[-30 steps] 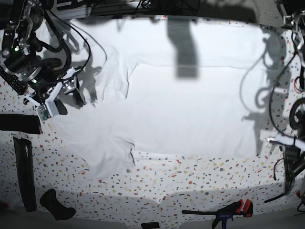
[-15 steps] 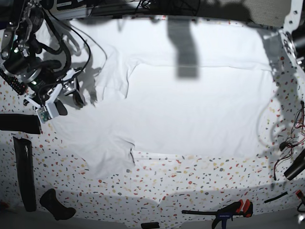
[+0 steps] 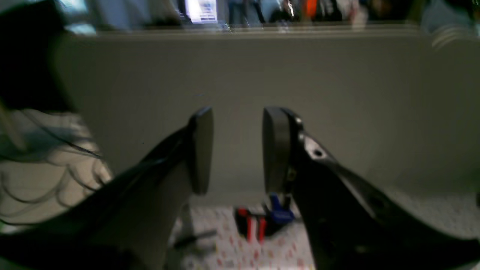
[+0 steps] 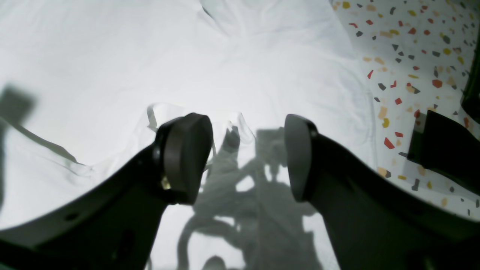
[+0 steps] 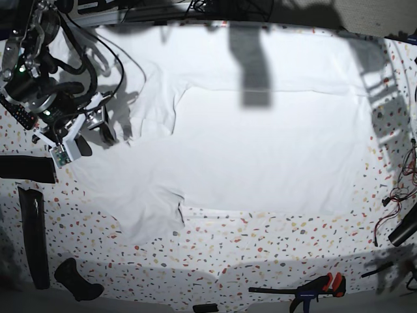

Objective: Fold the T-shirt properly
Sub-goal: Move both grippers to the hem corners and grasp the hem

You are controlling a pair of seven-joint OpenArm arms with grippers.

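The T-shirt is a large plain white garment spread flat over most of the speckled table, with a sleeve at the front left. My right gripper hovers over the shirt's left part. In the right wrist view the right gripper is open and empty well above the white cloth, casting a shadow on it. My left gripper is open and empty, held up in the air and facing a grey wall. It is off the shirt and does not show in the base view.
A clamp with red handles lies at the table's front right, and it also shows in the left wrist view. Black bars and a black handle lie at the front left. Loose cables hang at the right edge.
The left arm has swung away from the table's right edge and left the base view. The right arm has stayed almost still over the shirt.
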